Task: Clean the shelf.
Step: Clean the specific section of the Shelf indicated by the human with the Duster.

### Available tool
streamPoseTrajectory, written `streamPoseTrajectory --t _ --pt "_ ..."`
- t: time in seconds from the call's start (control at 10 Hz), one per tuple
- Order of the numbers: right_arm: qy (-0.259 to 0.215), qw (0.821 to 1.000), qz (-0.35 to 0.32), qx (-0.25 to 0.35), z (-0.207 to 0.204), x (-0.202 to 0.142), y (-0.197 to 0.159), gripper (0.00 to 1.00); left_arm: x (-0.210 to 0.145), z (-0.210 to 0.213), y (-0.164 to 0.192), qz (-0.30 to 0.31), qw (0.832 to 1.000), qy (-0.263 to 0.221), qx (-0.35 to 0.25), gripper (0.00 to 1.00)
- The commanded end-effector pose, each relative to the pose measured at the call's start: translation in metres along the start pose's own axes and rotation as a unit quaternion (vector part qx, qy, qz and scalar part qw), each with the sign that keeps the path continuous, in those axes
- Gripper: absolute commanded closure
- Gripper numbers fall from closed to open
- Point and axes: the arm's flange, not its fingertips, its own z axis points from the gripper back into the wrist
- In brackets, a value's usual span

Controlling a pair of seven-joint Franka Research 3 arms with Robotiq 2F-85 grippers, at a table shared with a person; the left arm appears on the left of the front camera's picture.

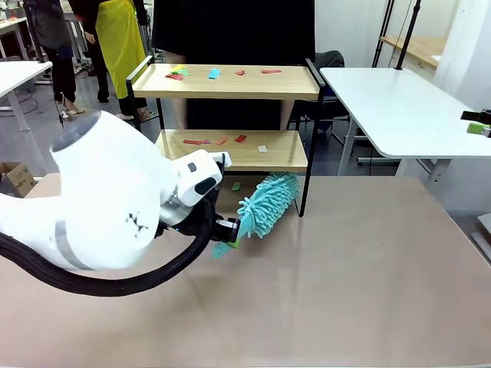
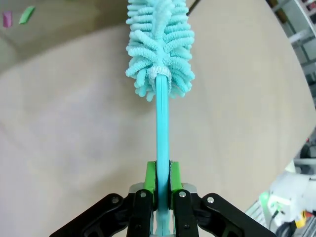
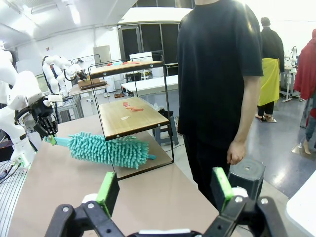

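The left end effector (image 2: pixel 163 174) has its green pads pressed tight on the thin turquoise handle of a duster (image 2: pixel 160 44), and the fluffy head points straight away from it. The right end effector (image 3: pixel 165 186) has its fingers spread wide and nothing is between them.

From the front, the left end effector (image 1: pixel 226 228) is low over the worktop (image 1: pixel 345 268). The duster (image 1: pixel 267 205) head reaches under the lower board of the shelf (image 1: pixel 230 83). The shelf stands at the far side of the worktop, near the middle, and small coloured paper scraps (image 1: pixel 214 73) lie on both boards.

The left wrist view shows the grip clearly, and also two scraps lying on the worktop beyond the duster. The right wrist view shows the shelf (image 3: pixel 133 118) from its end, with the duster (image 3: pixel 106 148) across its bottom frame. It also shows a person (image 3: pixel 217 74) in black standing just beside the shelf, one hand (image 3: pixel 236 153) hanging down.
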Motion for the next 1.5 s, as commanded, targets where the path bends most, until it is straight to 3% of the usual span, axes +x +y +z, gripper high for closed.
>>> streamPoseTrajectory --t 0.0,0.5,1.0,1.4 --pt "-0.001 1.000 0.003 0.001 -0.002 0.004 0.000 0.00 0.012 -0.009 -0.016 0.034 0.999 -0.020 0.021 0.87" --pt "-0.001 1.000 0.003 0.001 -0.002 0.004 0.000 0.00 0.037 -0.041 -0.033 0.089 0.994 -0.069 0.001 0.87" --pt "-0.001 1.000 0.003 0.001 -0.002 0.004 0.000 0.00 0.069 -0.072 -0.047 0.120 0.990 -0.060 0.032 0.87" --pt "-0.001 1.000 0.003 0.001 -0.002 0.004 0.000 0.00 0.079 -0.093 -0.063 0.139 0.989 -0.038 0.025 0.87"
